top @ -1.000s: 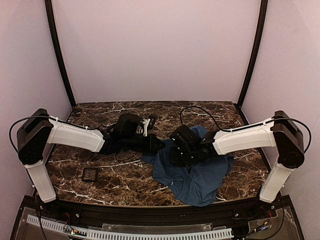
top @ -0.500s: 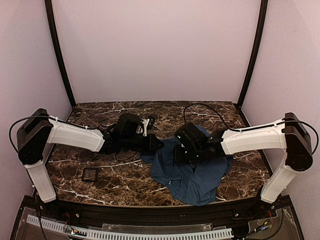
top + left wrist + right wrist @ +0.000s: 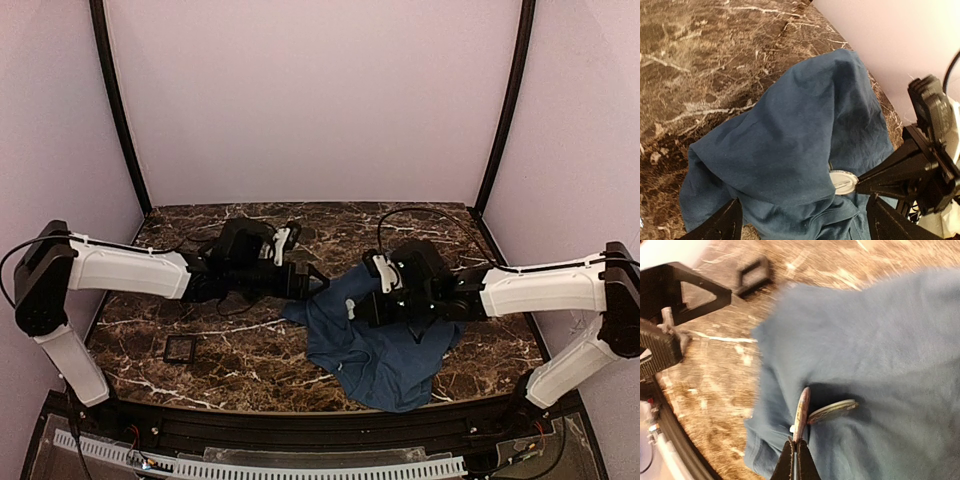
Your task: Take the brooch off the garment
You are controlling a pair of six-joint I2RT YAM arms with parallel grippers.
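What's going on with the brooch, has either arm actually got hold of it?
The right gripper is shut, its fingertips apparently pinching the edge of the small pale brooch, which sits against the blue cloth crumpled on the marble table. The left gripper is open at the cloth's left edge and grips nothing. The brooch is not yet clear of the cloth.

The table (image 3: 420, 225) before me is dark marble with white veins. A crumpled blue cloth (image 3: 390, 355) lies on it, right of the middle. A small black square tray (image 3: 180, 348) sits front-left, well apart from the cloth.
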